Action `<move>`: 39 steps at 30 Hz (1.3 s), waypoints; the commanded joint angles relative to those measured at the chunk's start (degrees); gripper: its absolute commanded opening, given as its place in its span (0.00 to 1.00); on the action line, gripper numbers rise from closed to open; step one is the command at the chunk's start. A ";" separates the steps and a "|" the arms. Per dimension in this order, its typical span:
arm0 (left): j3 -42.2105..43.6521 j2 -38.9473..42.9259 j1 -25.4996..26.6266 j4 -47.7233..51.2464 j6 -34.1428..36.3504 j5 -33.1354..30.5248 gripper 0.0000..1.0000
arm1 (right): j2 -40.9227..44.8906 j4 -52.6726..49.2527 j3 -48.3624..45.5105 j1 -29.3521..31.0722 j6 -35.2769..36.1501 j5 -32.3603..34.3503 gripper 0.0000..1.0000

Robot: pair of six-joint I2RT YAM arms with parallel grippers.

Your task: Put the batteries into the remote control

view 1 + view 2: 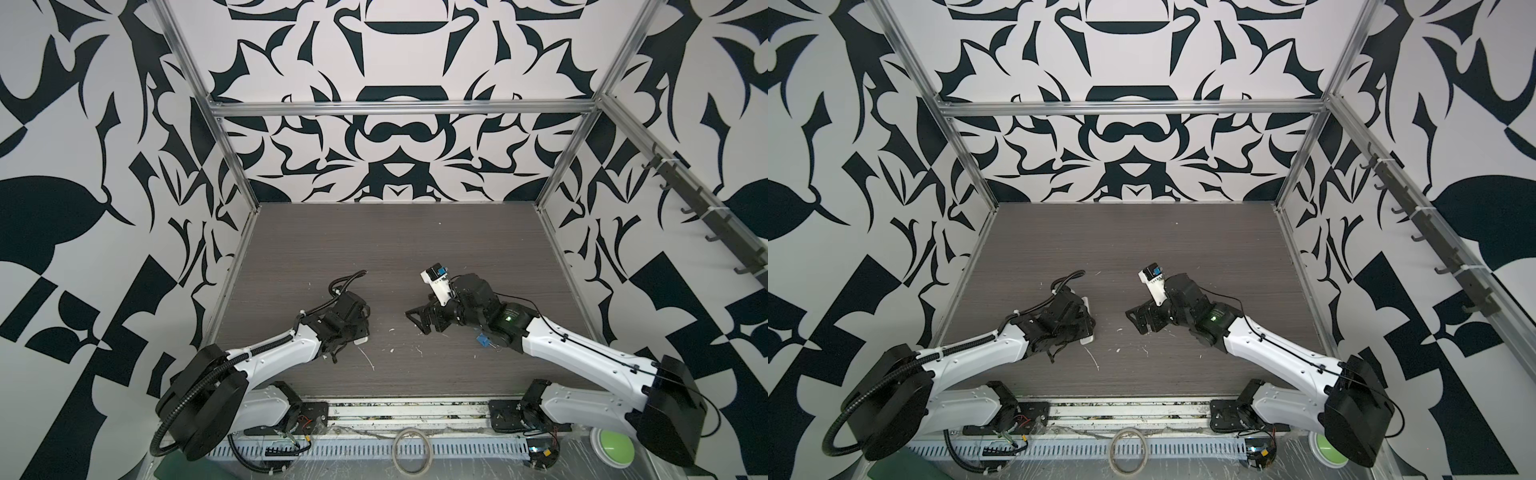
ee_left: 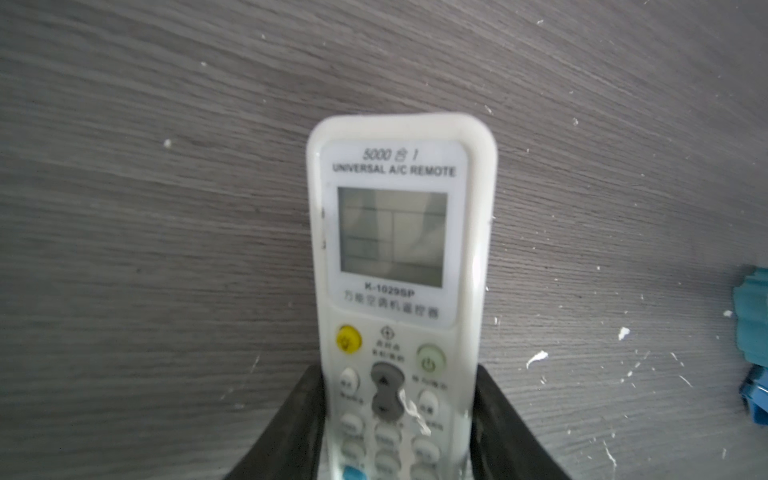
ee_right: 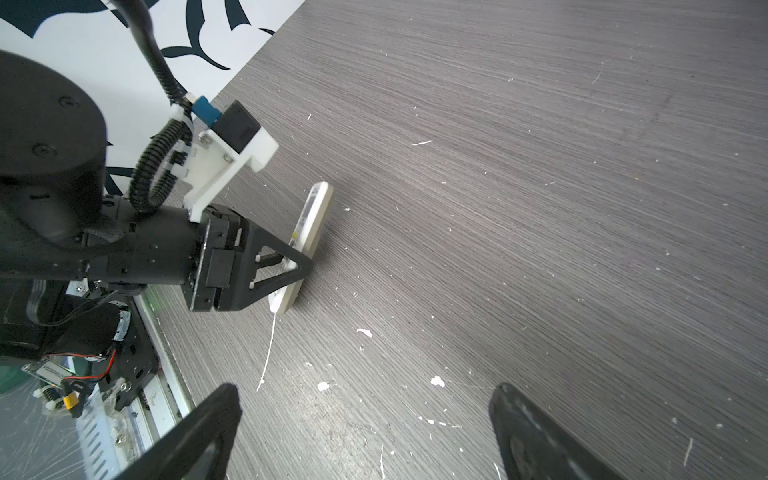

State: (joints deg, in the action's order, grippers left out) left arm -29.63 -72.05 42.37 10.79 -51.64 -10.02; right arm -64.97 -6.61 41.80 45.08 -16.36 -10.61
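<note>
The left end effector was clenched on the remote control. Its dark fingers pressed the two long sides at the button rows, and the grey screen and top end reached out beyond the fingertips. The remote's face was turned toward that end effector and its back toward the bench; whether it touched the surface could not be told. A blue object lay on the bench off to one side, apart from the remote. The right end effector was released, jaws spread wide around nothing, over flecked bench, with the remote ahead of it and well apart.
</note>
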 commanded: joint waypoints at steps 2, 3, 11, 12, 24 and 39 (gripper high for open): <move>-1.12 -3.77 0.94 2.13 -0.37 -1.66 0.00 | 0.90 1.12 -0.51 -0.35 -0.34 0.77 0.98; -1.31 -4.33 1.13 2.13 -0.33 -1.84 0.00 | 0.90 1.10 -0.56 -0.34 -0.37 0.76 0.98; -2.52 -8.24 2.69 2.74 -0.43 -4.06 0.00 | 0.66 1.40 -0.62 -0.51 -0.46 0.80 0.98; -2.61 -8.76 3.01 2.75 -0.50 -4.25 0.00 | 0.56 1.20 -0.43 -0.52 -0.51 0.76 0.97; -5.74 -15.19 5.07 4.61 -0.73 -6.10 0.00 | 1.95 1.40 -1.73 -0.65 -0.84 1.78 0.98; -8.17 -15.59 6.06 7.02 -0.93 -7.45 0.21 | 3.10 1.12 -2.56 -1.62 -0.69 2.02 0.98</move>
State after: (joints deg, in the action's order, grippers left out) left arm -39.11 -85.62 48.14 11.20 -51.66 -19.29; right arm -63.29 -6.55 39.16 43.83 -16.60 -9.32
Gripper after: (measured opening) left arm 0.508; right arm 0.978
